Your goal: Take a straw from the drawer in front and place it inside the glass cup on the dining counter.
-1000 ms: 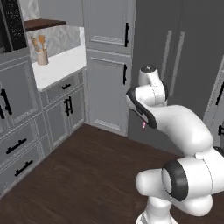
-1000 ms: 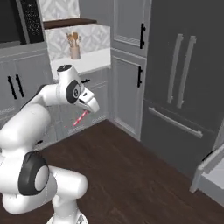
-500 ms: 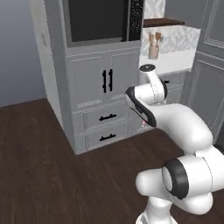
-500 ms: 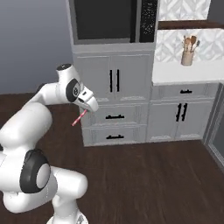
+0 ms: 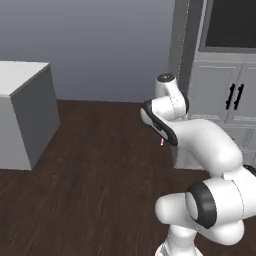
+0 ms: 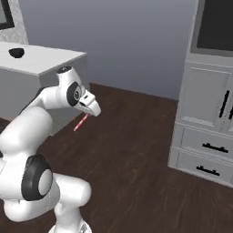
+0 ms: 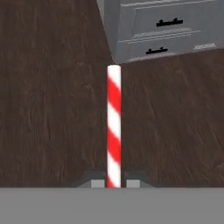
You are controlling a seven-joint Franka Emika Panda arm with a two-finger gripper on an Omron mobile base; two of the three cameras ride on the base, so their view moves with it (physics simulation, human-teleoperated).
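Between the gripper (image 7: 113, 183) fingertips the straw (image 7: 113, 127) is clamped, red-white striped, pointing down toward the wood floor (image 7: 52, 109). Transit step: keep the grip firm, straw steady, and head for the white table (image 6: 41, 61) at far left, where a dark bowl (image 6: 16, 52) sits.

Much cut off or hidden around the arm and the straw

In the left base view the arm's own links cover the gripper, and of the straw (image 5: 162, 142) just a pink tip peeks out below the wrist. In the hand view the straw's lower end drops out of sight between the fingertips (image 7: 97, 182), which themselves are clipped to small dark stubs. The white surface (image 6: 43, 61) runs off the left edge in both base views; the small dark thing (image 6: 16, 52) on it is too small to identify. The grey cabinet (image 6: 207, 118) is cut by the right and top edges.
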